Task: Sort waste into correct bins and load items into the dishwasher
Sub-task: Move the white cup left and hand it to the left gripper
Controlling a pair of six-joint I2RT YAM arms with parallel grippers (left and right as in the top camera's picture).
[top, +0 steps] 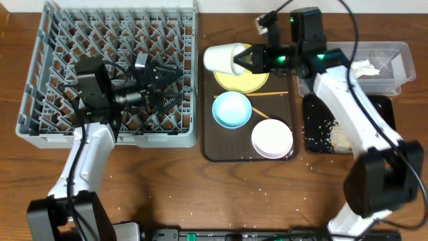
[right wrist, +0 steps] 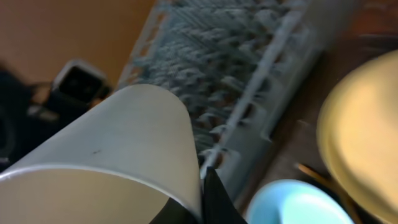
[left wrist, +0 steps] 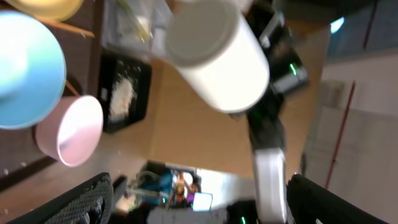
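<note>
- Right claw (top: 249, 59) grips the small white cup (top: 223, 58) by its rim, tipped sideways above the round yellow plate (top: 244, 82).
- Left of the cup stands the right wall of the large grey pegged plastic dish rack (top: 47, 67), filling the far left corner of the desk (top: 147, 191).
- Left claw (top: 171, 85), fingers spread wide and empty, hangs over that rack's right side.
- Nearer, on the brown serving tray (top: 219, 144): light blue bowl (top: 232, 109), white bowl (top: 272, 138), thin wooden chopsticks (top: 274, 94).
- Right edge: clear plastic tub (top: 396, 50), black tray (top: 314, 114) with rice scraps (top: 340, 136).
- Bare wood runs along the near edge.
</note>
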